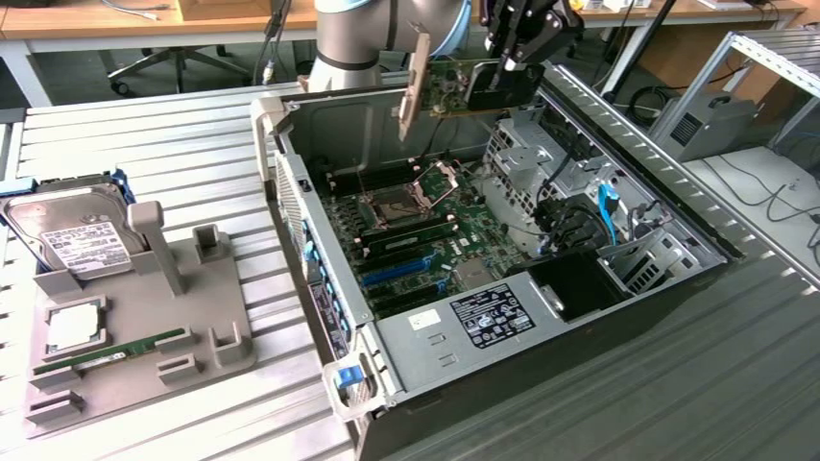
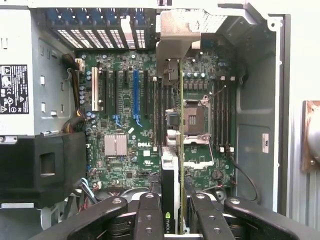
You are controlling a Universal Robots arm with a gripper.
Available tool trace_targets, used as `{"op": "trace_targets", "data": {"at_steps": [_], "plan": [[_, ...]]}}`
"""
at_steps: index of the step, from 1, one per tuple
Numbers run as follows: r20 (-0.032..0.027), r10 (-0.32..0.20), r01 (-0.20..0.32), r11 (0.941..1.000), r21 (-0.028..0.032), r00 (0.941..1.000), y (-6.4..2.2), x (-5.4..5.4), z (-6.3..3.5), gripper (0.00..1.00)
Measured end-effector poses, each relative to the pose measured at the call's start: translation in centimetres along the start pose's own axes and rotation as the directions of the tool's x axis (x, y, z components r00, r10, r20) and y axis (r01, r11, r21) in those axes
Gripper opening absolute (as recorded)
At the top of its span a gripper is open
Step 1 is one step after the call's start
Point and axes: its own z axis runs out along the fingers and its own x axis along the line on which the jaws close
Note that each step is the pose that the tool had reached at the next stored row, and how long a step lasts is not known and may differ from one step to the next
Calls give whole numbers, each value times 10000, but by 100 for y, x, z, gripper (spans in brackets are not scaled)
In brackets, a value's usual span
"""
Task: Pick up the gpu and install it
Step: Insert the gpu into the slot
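Gpu [image 1: 451,86] hangs on edge, clamped between the fingers [image 2: 149,214], which press on its two faces. In the exterior view it sits at the upper centre of the frame, above the open case [image 1: 679,216] and well clear of the motherboard [image 1: 423,230]. Its silver bracket [image 1: 413,82] is at the card's end on the exterior view's left. Doing this step well likely means keeping the card untilted and its lower edge parallel to the long blue slot [image 2: 135,95].
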Motion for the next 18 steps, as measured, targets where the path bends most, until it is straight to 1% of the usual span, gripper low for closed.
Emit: {"op": "trace_targets", "data": {"at_steps": [10,18], "plan": [[-18,-450,450,9990,-11,9990,0,0,0,27],[-19,-489,489,9988,-12,9988,0,0,0,27]]}}
